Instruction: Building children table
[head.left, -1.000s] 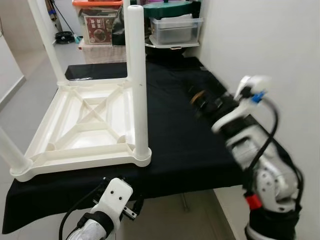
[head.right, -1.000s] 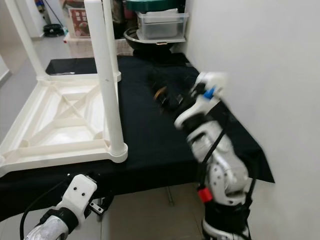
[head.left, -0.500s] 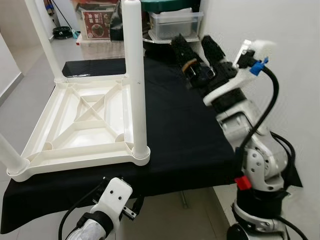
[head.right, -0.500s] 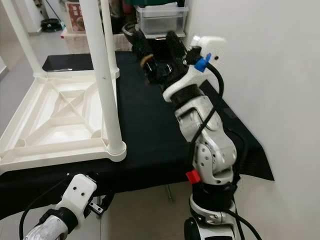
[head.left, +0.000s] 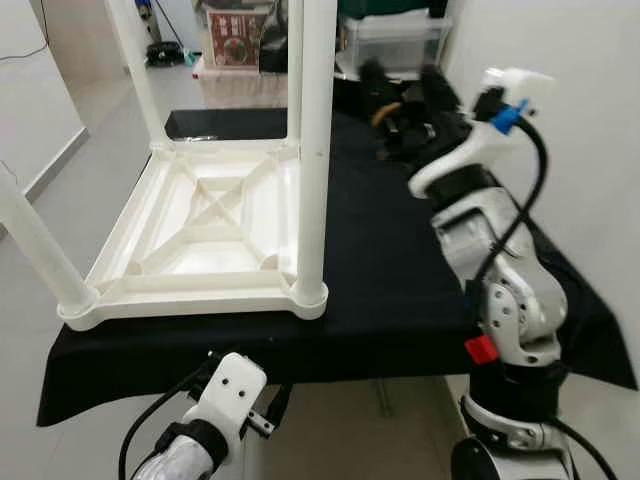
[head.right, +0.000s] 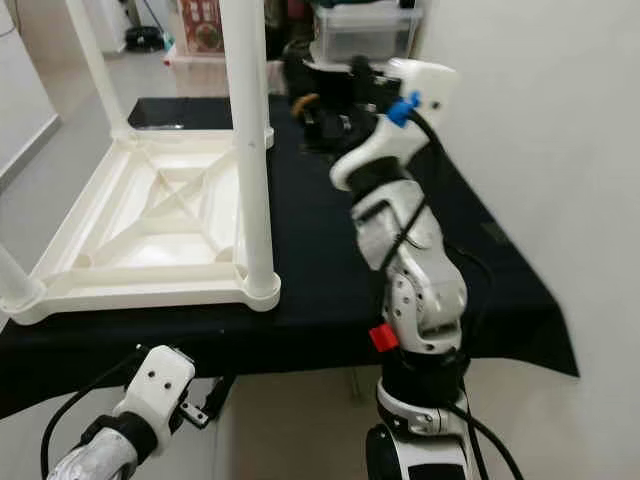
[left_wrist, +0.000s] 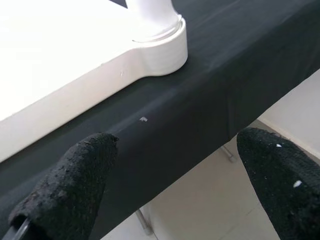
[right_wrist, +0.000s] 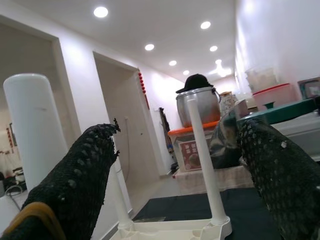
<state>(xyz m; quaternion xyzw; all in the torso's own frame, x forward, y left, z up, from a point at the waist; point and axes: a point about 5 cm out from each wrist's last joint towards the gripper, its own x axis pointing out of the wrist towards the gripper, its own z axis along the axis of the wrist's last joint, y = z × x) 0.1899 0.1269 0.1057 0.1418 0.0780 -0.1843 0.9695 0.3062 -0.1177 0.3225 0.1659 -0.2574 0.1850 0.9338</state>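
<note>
Right gripper (head.left: 405, 100): raised high over the bench, its fingers (right_wrist: 75, 185) spread apart and holding nothing.
Left gripper (left_wrist: 175, 185): low down, at the near edge of the bench, fingers (left_wrist: 70, 180) wide apart, holding nothing.
Children table (head.left: 215, 240): white, upside down on the black cloth (head.left: 385, 260), left of the right fingers, legs pointing up.
Nearest leg (head.left: 312, 150): stands just beyond the left fingers.
Storage boxes (head.right: 365, 35): beyond the right fingers, past the bench.
</note>
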